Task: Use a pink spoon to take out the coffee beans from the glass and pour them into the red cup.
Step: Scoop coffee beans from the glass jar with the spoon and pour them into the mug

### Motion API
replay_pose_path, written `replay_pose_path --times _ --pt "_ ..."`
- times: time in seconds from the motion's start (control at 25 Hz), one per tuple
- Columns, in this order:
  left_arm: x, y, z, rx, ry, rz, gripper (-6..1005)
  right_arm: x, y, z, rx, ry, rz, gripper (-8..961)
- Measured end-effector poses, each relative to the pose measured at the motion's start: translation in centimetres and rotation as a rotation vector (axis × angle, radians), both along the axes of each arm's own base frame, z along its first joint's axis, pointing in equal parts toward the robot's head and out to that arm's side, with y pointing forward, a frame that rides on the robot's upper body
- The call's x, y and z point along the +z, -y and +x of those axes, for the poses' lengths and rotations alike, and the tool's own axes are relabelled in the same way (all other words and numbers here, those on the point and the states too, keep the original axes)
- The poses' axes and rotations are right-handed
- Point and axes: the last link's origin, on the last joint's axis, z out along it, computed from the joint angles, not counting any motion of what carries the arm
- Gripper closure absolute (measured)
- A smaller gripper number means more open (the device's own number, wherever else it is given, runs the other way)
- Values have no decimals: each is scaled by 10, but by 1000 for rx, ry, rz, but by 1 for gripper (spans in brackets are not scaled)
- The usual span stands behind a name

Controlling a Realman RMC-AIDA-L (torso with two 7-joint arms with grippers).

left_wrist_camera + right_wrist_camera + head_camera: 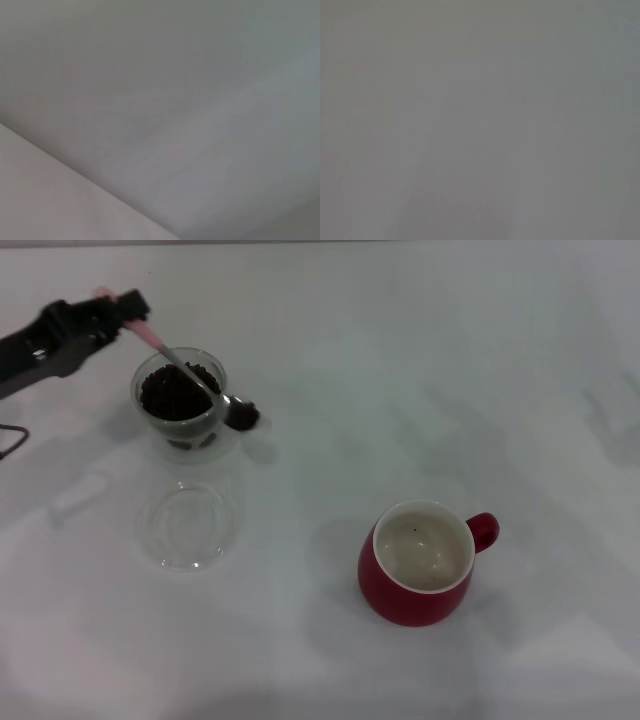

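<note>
The left end effector [118, 308] is seen at the far left, clamped on the handle of the pink spoon [150, 335]; the loaded bowl is held just past the rim of the glass [182, 400], still full of coffee beans [176, 392]. A spill is judged likely if the spoon is tilted or jolted in transit; the red cup [420, 562] stands well apart across open tabletop [420, 370]; only a clear saucer [188, 524] lies near the path. The right end effector is not in view.

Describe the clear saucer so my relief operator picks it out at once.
On the white table, find the glass full of coffee beans at the robot's left. The saucer lies just nearer the robot than it. It is flat, round, clear and empty, unlike the red cup.
</note>
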Motion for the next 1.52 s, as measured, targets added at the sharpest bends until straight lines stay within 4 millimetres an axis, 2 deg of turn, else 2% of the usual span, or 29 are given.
replay_pose_path --times 0.32,0.52,1.12,1.52 --pt "-17 -3 29 -137 -31 -95 875 -1 1 -1 8 0 -3 377" --pt "-32 -7 55 -238 -46 -156 875 -2 1 -1 8 1 -12 377" --pt "-66 -13 106 -409 -106 -261 874 -4 2 -2 14 3 -26 379" --pt "-81 -17 123 -532 -234 -265 875 -5 3 -1 11 3 -29 378"
